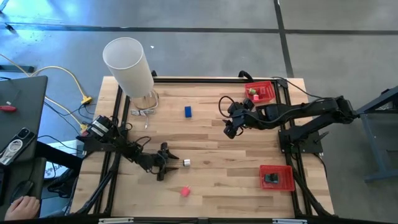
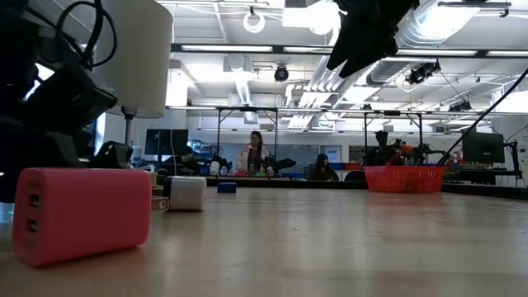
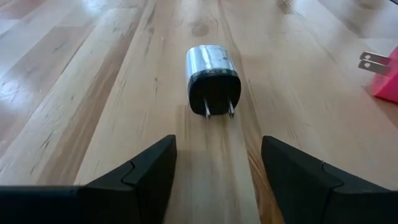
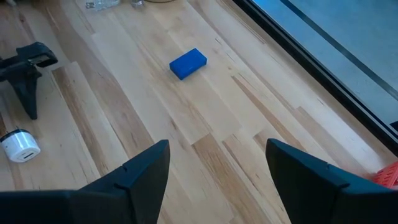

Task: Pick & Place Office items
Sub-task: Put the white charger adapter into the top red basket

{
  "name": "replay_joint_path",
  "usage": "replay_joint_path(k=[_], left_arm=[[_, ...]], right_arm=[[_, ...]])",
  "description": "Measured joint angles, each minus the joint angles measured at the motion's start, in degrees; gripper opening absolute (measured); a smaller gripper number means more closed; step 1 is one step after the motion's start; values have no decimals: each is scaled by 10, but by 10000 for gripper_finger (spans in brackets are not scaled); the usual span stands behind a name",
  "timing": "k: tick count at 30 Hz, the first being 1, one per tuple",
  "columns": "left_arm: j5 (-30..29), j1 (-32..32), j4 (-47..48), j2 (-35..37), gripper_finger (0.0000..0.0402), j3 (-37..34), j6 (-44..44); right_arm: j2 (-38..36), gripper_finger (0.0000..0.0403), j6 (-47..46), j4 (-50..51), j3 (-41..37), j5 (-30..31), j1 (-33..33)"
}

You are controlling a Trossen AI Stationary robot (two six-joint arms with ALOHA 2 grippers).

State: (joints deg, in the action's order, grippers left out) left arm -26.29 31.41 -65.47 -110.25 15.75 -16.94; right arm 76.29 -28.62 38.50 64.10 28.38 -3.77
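Observation:
A small white plug adapter with a black face and two prongs (image 3: 212, 78) lies on its side on the wood (image 1: 186, 162), just ahead of my open left gripper (image 1: 168, 163) (image 3: 217, 158), prongs toward the fingers. A pink plug block (image 1: 185, 191) (image 2: 82, 213) lies near the table's near edge. A blue block (image 1: 188, 111) (image 4: 188, 63) lies flat toward the far side. My right gripper (image 1: 231, 130) (image 4: 217, 163) hovers open over the table's middle, right of the blue block. Small items sit in both red trays.
A tall white cylinder (image 1: 129, 65) stands at the far left on a clear base. One red tray (image 1: 260, 92) sits at the far right corner, another (image 1: 277, 177) at the near right, holding a dark item. Bare wood lies between the arms.

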Motion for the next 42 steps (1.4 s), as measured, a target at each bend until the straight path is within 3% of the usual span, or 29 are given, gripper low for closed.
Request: replay_joint_path(k=[6,22,33,42], left_arm=[[33,-31,-6,0,229,0,9],[44,-64,-14,-7,229,11,6],[46,-64,-229,-146,229,14,-16],[47,-64,-238,-156,229,14,-17]], right_arm=[[0,254,0,0,0,-1,0],[0,254,-3,-2,0,-4,0],[0,254,-3,-2,0,-6,0],[0,254,-3,-2,0,-28,0]])
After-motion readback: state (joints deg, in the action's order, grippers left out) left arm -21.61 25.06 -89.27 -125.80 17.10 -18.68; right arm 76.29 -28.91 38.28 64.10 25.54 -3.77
